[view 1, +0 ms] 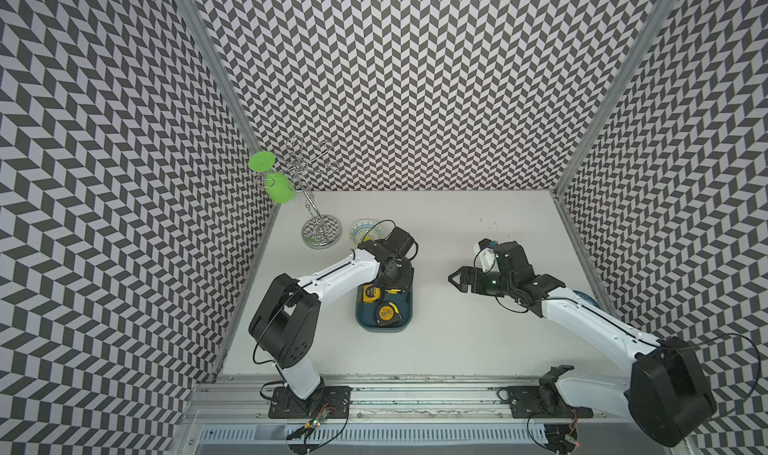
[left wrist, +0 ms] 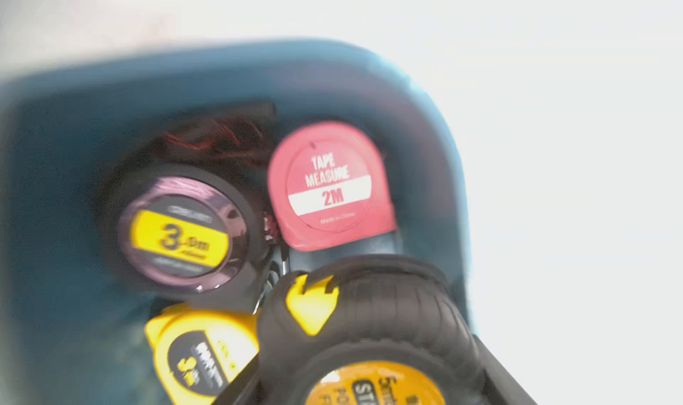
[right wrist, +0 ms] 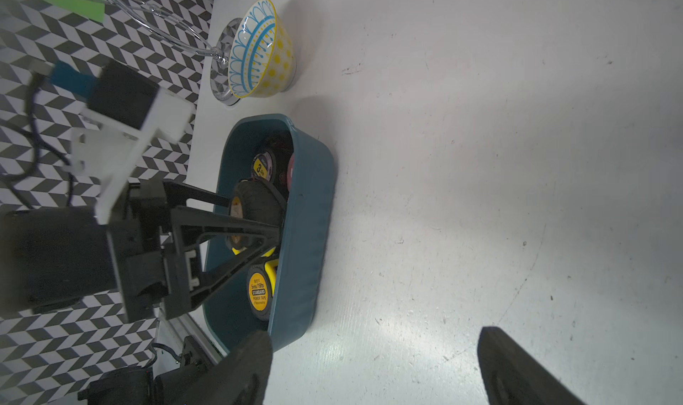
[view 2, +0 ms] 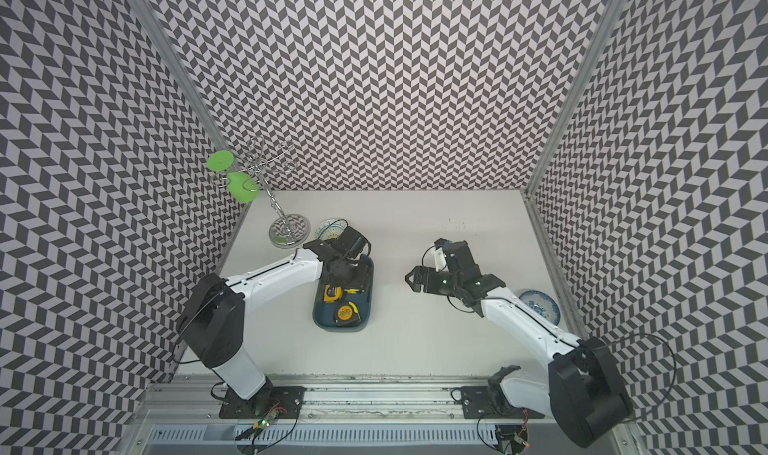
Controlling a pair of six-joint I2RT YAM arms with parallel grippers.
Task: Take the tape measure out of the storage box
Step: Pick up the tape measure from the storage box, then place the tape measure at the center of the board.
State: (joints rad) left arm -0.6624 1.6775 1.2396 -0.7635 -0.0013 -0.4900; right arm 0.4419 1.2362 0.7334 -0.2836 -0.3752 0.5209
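Teal storage box (right wrist: 306, 236) sits left of centre; inside it, the left gripper (right wrist: 255, 220) clamps a black, orange-faced tape measure (left wrist: 373, 310) standing on edge, while the right gripper (view 1: 456, 279) hovers right of the box, jaws spread wide.

1. The storage box (view 1: 384, 329) is a dark teal tub with rounded corners and low walls. It sits flat on the table (view 1: 478, 328), just toward 9 o'clock of the middle, its long axis running 12 to 6.
2. A black-and-orange tape measure (right wrist: 255, 203) stands on edge at about 3 o'clock inside, clamped by the left gripper (right wrist: 279, 218).
3. A second black-and-orange tape measure (view 1: 386, 312) lies at the 6 o'clock end, face upward.
4. The yellow tape measure (view 1: 371, 294) lies at 9 o'clock.
5. The red tape measure (left wrist: 329, 185), marked 2M, lies flat near 1 o'clock.
6. The round black tape measure (left wrist: 181, 233), with a yellow 3m label, lies near 11 o'clock, just beside the red one.
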